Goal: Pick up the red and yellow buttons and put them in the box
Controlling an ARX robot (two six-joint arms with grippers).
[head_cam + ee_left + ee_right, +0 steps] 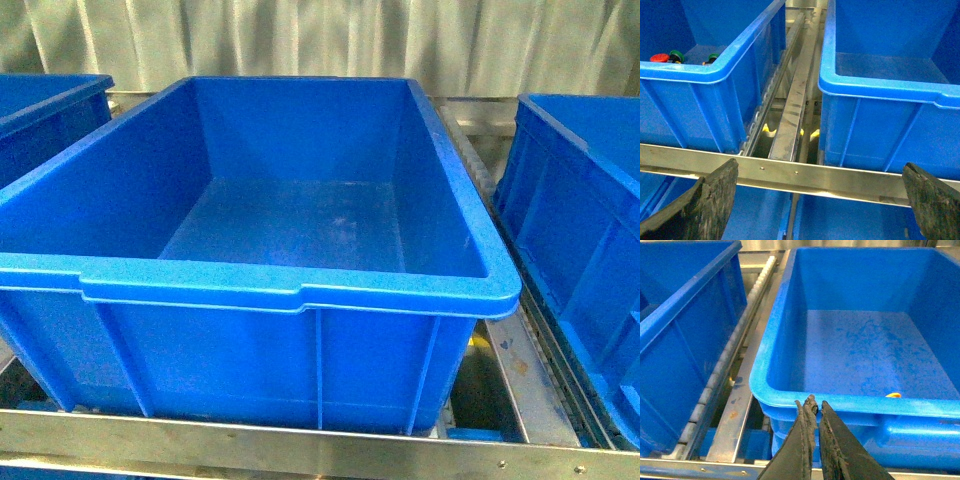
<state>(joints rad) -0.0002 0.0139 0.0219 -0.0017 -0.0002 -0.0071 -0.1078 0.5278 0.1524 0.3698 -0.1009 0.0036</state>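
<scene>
A red button (659,58) lies in the blue bin (700,75) on the left, next to green-capped ones (676,54). The large blue box (300,290) in the middle stands empty. My left gripper (817,200) hangs open before the gap between that bin and the box (890,90), nothing between its fingers (705,200). My right gripper (814,407) is shut and empty, just short of the near rim of the right-hand bin (855,402). A small yellow-orange sliver (893,395) peeks over that rim; I cannot tell what it is. Neither gripper shows in the front view.
Metal rails and a roller track (790,115) run between the containers, with a steel crossbar (800,175) along the front. Small yellow bits (769,130) lie under the rails. The side bins (50,120) (580,200) flank the box closely.
</scene>
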